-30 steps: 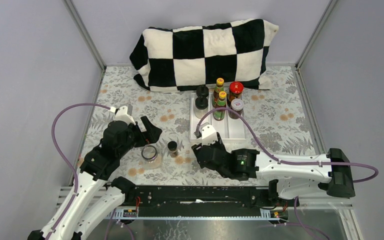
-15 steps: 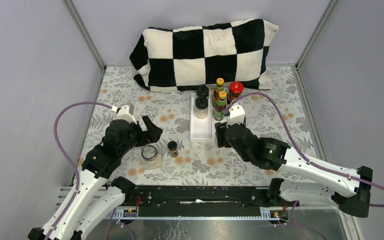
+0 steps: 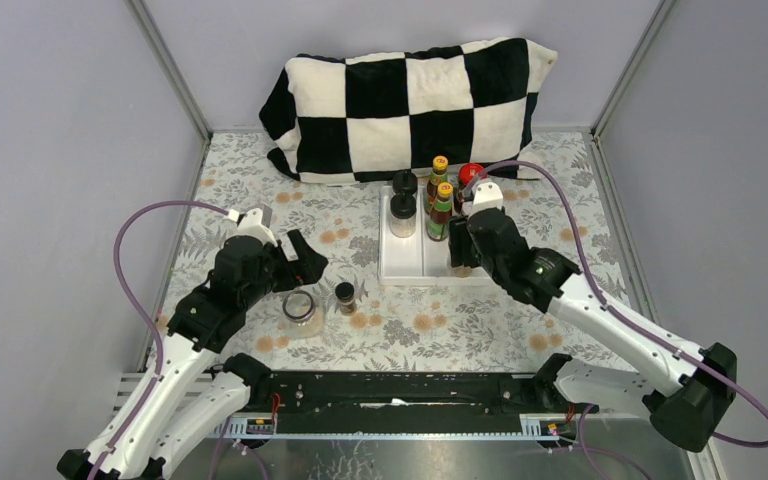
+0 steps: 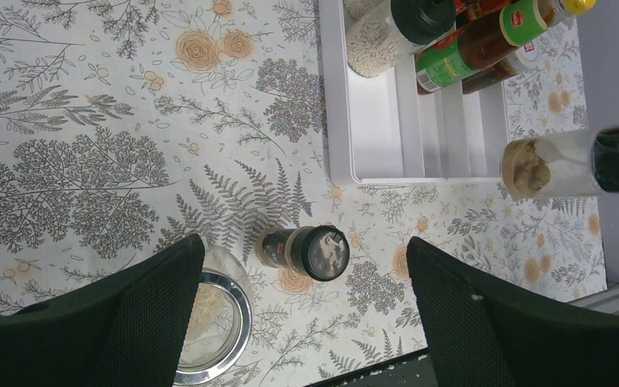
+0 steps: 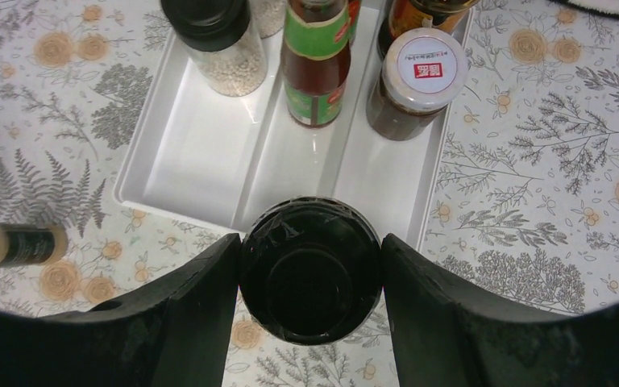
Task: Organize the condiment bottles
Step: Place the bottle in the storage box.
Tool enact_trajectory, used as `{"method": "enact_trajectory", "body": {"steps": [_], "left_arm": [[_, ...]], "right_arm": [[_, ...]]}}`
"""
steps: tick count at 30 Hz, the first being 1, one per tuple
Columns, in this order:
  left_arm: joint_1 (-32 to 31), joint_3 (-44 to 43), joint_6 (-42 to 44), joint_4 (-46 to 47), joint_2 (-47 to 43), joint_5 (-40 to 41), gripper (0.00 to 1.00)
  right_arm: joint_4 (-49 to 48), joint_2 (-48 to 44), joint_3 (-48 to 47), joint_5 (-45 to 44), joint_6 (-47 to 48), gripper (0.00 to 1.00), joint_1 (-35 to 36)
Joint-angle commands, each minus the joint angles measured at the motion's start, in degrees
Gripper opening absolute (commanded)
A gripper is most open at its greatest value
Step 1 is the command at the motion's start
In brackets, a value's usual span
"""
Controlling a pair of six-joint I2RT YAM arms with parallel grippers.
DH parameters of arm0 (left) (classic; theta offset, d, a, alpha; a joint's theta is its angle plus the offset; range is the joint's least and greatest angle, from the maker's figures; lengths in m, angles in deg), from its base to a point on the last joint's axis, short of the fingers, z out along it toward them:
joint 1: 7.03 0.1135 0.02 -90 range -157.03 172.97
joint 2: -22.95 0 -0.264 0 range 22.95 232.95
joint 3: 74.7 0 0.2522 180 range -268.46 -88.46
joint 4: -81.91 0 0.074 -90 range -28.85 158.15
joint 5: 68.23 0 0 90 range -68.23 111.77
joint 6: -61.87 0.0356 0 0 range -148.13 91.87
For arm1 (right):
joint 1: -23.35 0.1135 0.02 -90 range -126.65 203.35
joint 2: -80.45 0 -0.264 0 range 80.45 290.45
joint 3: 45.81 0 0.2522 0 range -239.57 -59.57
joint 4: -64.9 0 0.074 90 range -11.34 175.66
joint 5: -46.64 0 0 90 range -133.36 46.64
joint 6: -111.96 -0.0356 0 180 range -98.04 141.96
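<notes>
My right gripper (image 3: 459, 254) is shut on a black-capped spice jar (image 5: 311, 270) with brown contents, which also shows in the left wrist view (image 4: 552, 165), and holds it over the near right end of the white tray (image 3: 407, 262). At the tray's far end stand two black-capped spice jars (image 3: 402, 205), two yellow-capped sauce bottles (image 3: 442, 205), a red-lidded jar (image 3: 471, 174) and a white-lidded jar (image 5: 425, 71). My left gripper (image 3: 300, 262) is open and empty above a squat clear glass jar (image 3: 300, 307) and a small black-capped spice bottle (image 3: 344, 297), both on the table left of the tray.
A black-and-white checked pillow (image 3: 410, 105) lies at the back of the floral table. Grey walls close in the left, right and back. The near half of the tray (image 5: 201, 153) is bare.
My right arm has swung from the table in front of the tray, rightward and away, carrying the black-capped jar to the tray's near right end. The left arm has barely moved.
</notes>
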Motion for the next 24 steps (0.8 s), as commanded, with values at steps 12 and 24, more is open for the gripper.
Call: {"method": "enact_trajectory", "body": {"steps": [12,24], "left_arm": [[-0.3,-0.7,-0.3,3.9,0.2,-1.5,0.99],[-0.3,-0.3,-0.8,4.2,0.1,-1.7,0.99]], "right_arm": [[-11.2,8.8,-5.5,18.7,4.9,0.52,-22.2],[-14.1,13.9,-3.6,17.5,5.0,0.51,-23.2]]}}
